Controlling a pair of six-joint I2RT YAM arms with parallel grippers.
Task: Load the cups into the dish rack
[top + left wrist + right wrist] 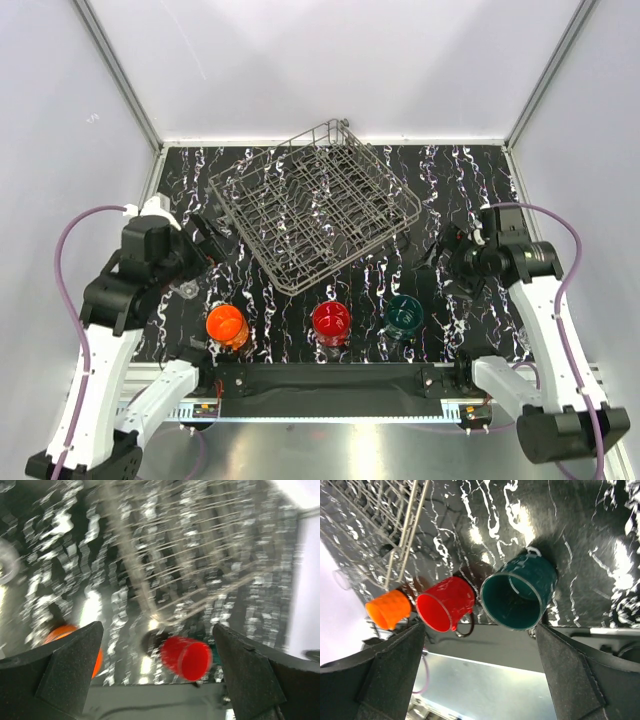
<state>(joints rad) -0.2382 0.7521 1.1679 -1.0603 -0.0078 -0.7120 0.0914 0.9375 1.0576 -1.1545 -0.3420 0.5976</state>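
Cups: orange cup (227,325), red cup (331,321) and teal cup (404,314) stand in a row along the tabletop's (470,190) near edge, mouths up. A clear cup (186,290) is toward the left edge, just behind orange. None is loaded. Dish rack (313,200) sits mid-tabletop, turned diagonal, its near corner pointing between orange and red.

Left gripper (156,627) has its fingers spread wide on nothing, beside the rack's left corner; its view is blurred. Right gripper (480,627) is also spread and empty, just behind teal.

Likely step: first pick. Teal suits the right arm: straddle the wall, avoid the small handle, and lift above the rack rim before crossing the tines.

Room: open tabletop right of the rack. It's tight on the left between the rack corner and the clear cup, and red sits near teal.
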